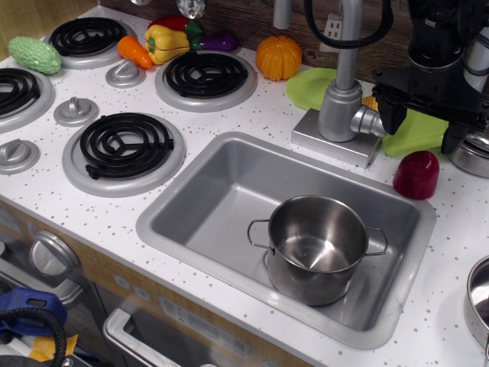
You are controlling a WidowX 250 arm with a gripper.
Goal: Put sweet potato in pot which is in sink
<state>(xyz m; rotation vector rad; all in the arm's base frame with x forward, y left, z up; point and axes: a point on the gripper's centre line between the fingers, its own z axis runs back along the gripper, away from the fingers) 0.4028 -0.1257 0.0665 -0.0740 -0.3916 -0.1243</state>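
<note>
The sweet potato [416, 174], a dark red domed chunk, stands on the white counter just beyond the sink's far right corner. The sink [221, 195] is a grey basin in the counter. The pot [317, 246], shiny steel with two wire loop handles, stands empty in the sink's right half. My black gripper [422, 131] hangs just above and behind the sweet potato. Its fingers are spread apart with nothing between them and are not touching the sweet potato.
A grey faucet [344, 99] rises behind the sink, left of the gripper. Green plates [309, 88] lie by it. An orange pumpkin [279, 57], a carrot [135, 52], a yellow pepper [164, 42] and corn [34, 55] lie among the burners. Steel vessels sit at the right edge [477, 302].
</note>
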